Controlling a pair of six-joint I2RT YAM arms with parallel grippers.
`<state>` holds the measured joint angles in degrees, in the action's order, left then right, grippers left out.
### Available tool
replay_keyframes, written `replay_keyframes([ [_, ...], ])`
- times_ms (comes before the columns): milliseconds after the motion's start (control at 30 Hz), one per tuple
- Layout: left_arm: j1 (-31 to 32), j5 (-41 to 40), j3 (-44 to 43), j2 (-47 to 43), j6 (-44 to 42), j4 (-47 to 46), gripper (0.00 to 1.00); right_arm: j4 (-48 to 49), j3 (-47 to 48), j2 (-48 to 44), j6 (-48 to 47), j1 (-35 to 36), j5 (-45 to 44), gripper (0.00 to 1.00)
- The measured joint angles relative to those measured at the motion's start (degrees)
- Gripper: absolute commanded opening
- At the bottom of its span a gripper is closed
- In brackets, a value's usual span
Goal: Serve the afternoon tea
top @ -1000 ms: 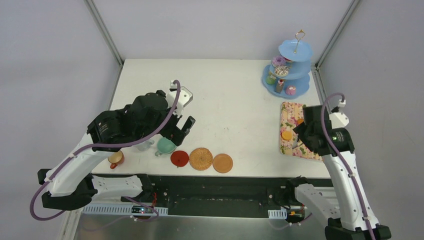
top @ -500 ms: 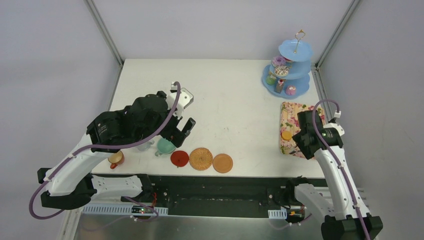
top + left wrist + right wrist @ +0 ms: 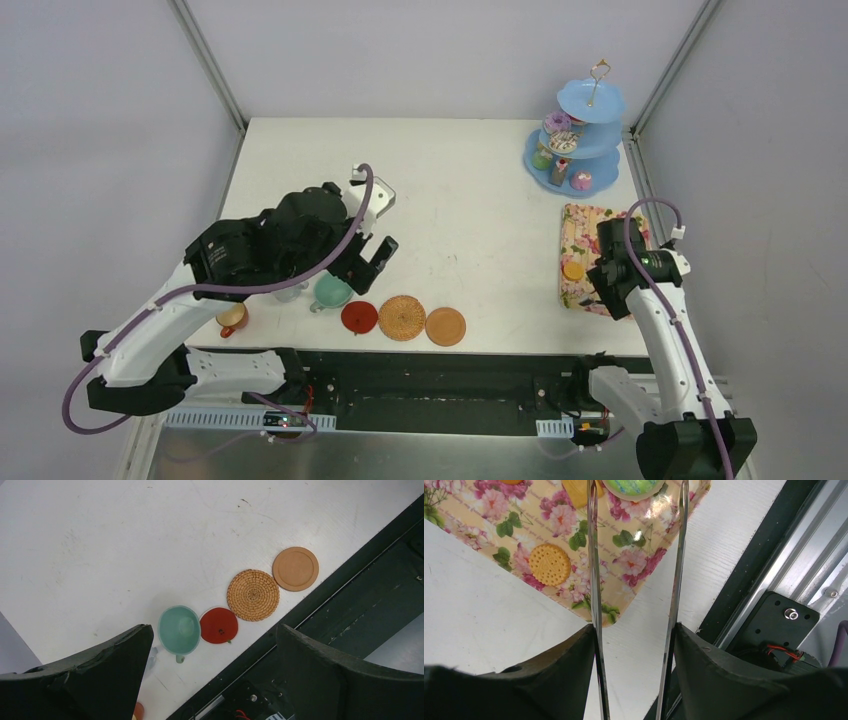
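My left gripper [image 3: 214, 630] hangs open above the table's near left part, with nothing between its fingers. Below it stands the mint green cup [image 3: 179, 629] beside a row of three coasters: red [image 3: 218, 625], woven [image 3: 253, 594] and tan [image 3: 295, 568]. The orange cup [image 3: 232, 318] sits further left; the grey-blue cup is mostly hidden under the arm. My right gripper [image 3: 635, 627] holds the metal tongs [image 3: 594, 555], whose two arms reach over the floral tray [image 3: 639, 555]. A green donut [image 3: 631, 485] lies between the tong tips and a biscuit [image 3: 549, 564] lies to their left.
The light-blue three-tier stand [image 3: 575, 140] with donuts stands at the back right corner. The tray [image 3: 585, 255] lies near the right table edge, with a black frame rail along the near edge. Open white tabletop spans the middle.
My right arm has drawn back toward the near edge with the tongs, whose arms have spread slightly. The left arm has shifted a little to the right.
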<state>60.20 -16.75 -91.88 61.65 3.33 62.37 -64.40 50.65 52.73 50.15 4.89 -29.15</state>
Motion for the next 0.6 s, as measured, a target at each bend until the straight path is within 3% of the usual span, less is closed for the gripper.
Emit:
replay_keyframes([
  [600,1.7,0.07,-7.26,8.33,0.35,2.47,1.0,5.22,-0.24,5.05,-0.5,-2.75,-0.13,0.58],
])
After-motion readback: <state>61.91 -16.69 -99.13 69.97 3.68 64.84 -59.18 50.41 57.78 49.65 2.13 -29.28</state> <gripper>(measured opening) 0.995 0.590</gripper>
